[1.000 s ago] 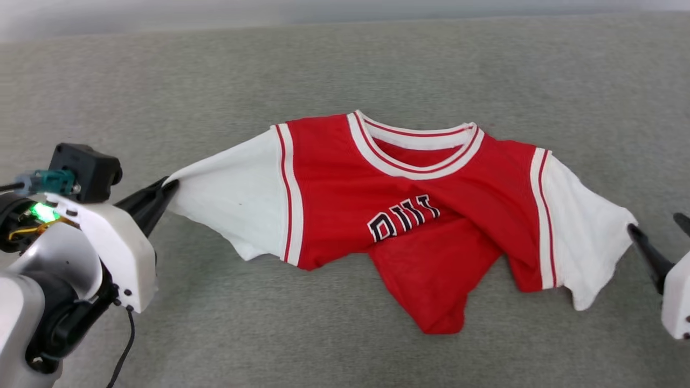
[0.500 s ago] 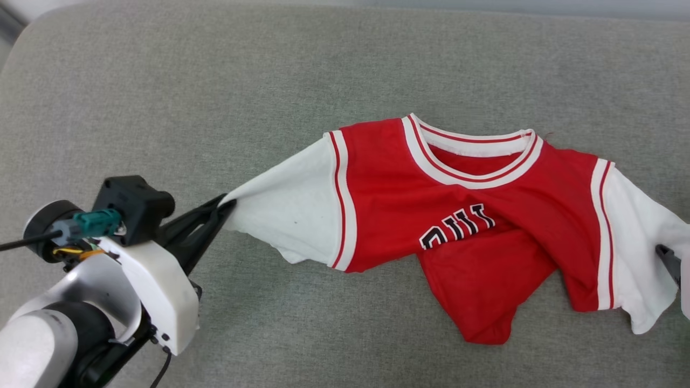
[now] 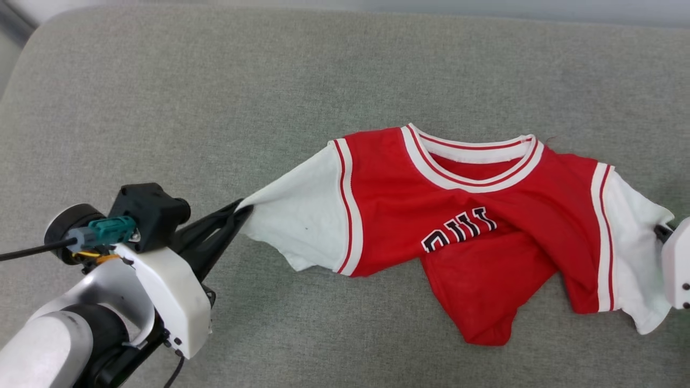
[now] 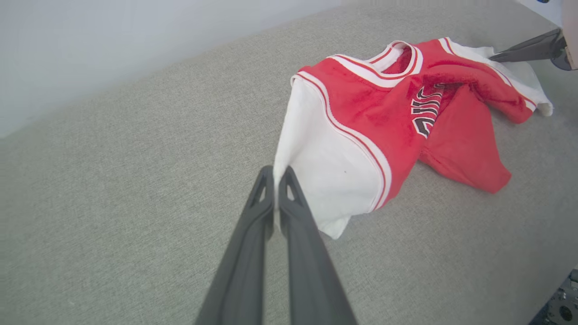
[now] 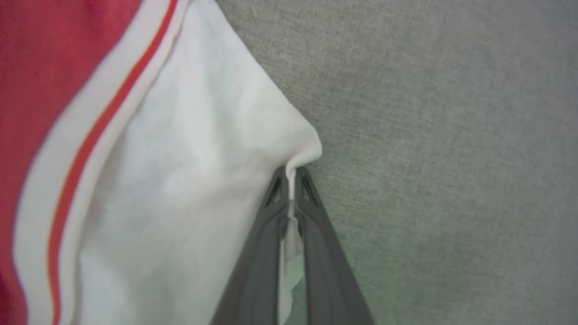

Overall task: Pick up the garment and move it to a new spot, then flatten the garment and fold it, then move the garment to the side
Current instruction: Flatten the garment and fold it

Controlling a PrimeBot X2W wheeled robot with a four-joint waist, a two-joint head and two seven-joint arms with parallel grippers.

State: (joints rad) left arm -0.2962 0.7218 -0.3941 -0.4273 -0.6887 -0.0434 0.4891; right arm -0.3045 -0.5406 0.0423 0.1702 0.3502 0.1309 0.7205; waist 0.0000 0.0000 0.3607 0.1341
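From the head view, the garment [image 3: 399, 215] lay on the grey cushion [image 3: 215, 108], right of centre, with its collar toward the far side. Its red body was crumpled, so the chest lettering was partly folded under and the lower part bunched into a point on the near side. The left jaws were pressed together on the outer edge of the white sleeve at the left. That sleeve was drawn taut into a point at the tips of the dark left fingers [image 3: 215, 237]. At the right edge the white housing of the right arm [image 3: 676, 258] met the other white sleeve, and the right jaws were mostly hidden there.

In the left wrist view, the left fingers [image 4: 253, 234] rose from the bottom edge, tips closed with the sleeve's edge pinched between them. The garment [image 4: 361, 104] stretched away over the cushion [image 4: 113, 158] toward the upper right. At the far sleeve the right fingers [image 4: 528, 48] came in from the upper right corner, tips at the white cloth.

In the right wrist view, the right fingers [image 5: 316, 253] were closed on a fold of the white sleeve, with a strip of cloth showing between them. The garment [image 5: 180, 158] spread over the left half: white sleeve, striped trim, then red at the edge. Bare cushion [image 5: 451, 135] lay to the right.
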